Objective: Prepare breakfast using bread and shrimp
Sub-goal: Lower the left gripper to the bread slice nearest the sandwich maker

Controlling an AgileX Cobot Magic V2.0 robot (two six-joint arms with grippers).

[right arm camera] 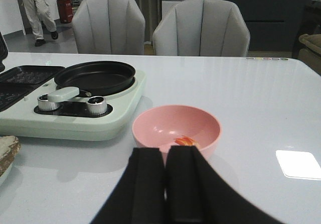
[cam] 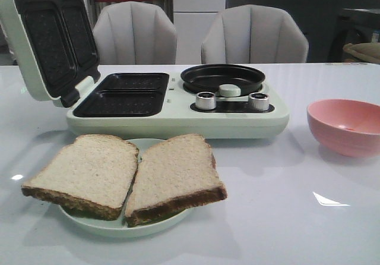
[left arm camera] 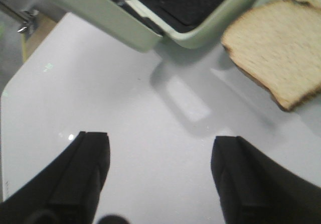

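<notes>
A white table (cam: 332, 229) fills the front view. On it, the largest thing is a pale green breakfast maker (cam: 178, 107), set past the table's centre toward 12 o'clock. Its lid (cam: 44, 45) stands open at 10 o'clock, two dark grill plates (cam: 122, 95) lie bare beside it, and a round black pan (cam: 222, 78) sits to the right above two silver knobs (cam: 206, 101). Two grey chairs (cam: 252, 36) stand behind the table.

The bread (cam: 127, 173), two slices touching along one edge, lies on a pale green plate (cam: 119, 226) at 7 o'clock, just in front of the maker. A pink bowl (cam: 345, 125) stands at 3 o'clock, apart from the maker.

From the front the bowl's inside looks bare and no arm shows. The right wrist view looks into the bowl (right arm camera: 175, 131) and finds the shrimp (right arm camera: 184, 141), a small orange bit on the bottom. The right gripper (right arm camera: 165, 184) hangs just before the bowl's near rim, its fingers close together with a narrow gap between them.

The left wrist view shows the left gripper (left arm camera: 160, 176) over bare table, fingers spread wide and holding nothing, with the maker's corner (left arm camera: 200, 30) and one slice (left arm camera: 278, 50) beyond it.

A person (right arm camera: 39, 8) walks far behind the chairs, seen only from the right wrist.
</notes>
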